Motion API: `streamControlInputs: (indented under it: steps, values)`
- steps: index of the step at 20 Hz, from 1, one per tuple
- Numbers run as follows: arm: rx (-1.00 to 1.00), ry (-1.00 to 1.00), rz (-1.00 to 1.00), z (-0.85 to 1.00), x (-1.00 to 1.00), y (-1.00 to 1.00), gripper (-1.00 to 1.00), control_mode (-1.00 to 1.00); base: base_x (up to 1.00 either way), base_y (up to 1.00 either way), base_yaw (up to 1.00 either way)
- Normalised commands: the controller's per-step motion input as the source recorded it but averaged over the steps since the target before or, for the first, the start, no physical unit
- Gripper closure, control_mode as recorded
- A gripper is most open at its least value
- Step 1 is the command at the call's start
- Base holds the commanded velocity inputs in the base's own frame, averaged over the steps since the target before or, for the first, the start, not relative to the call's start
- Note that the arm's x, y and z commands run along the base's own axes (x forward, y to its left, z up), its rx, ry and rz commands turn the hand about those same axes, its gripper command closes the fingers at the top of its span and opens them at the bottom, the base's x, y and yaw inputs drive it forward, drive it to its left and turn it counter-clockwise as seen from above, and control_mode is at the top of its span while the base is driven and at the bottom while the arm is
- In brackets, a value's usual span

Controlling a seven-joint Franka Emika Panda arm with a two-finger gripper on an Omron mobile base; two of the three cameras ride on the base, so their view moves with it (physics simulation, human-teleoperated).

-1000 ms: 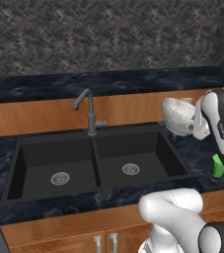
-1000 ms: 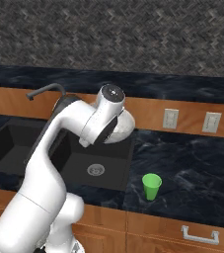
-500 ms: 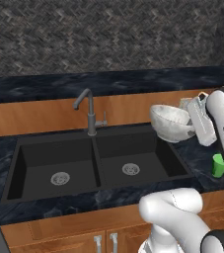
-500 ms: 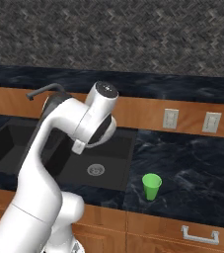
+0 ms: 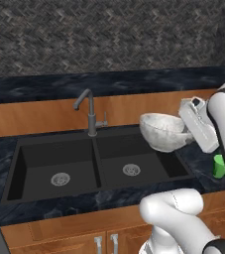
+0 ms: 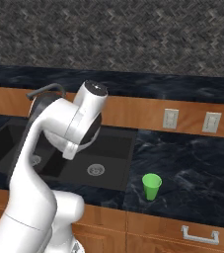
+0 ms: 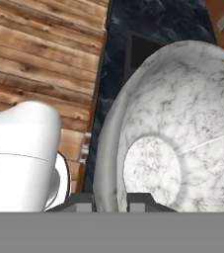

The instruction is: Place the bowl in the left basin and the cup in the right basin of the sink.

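Bowl [image 5: 162,131] now leftward, above right basin [image 5: 139,158]

The bowl [image 5: 162,131] looks like veined white-grey marble, the sink [image 5: 96,161] matt black, the cup [image 6: 151,186] smooth green plastic.

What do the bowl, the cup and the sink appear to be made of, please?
The bowl looks like polished marble or stone: white with grey veining. The cup looks like plastic: uniform bright green, no pattern. The sink looks like matte black composite or coated metal: flat, barely reflective walls, with shiny silver drains. This is a rendering, so these are appearances only.
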Motion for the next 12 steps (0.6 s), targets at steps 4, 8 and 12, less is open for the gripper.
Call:
streamControlInputs:
  steps: [4, 8, 12]
  values:
    - [-0.02, 0.0, 0.1, 0.0, -0.11, 0.43, 1.0, -1.0, 0.0, 0.0, 0.0]
    - [-0.01, 0.0, 0.11, 0.0, -0.13, 0.41, 1.0, -1.0, 0.0, 0.0, 0.0]
    - [0.0, 0.09, 0.14, 0.0, -0.07, 0.36, 1.0, -1.0, 0.0, 0.0, 0.0]
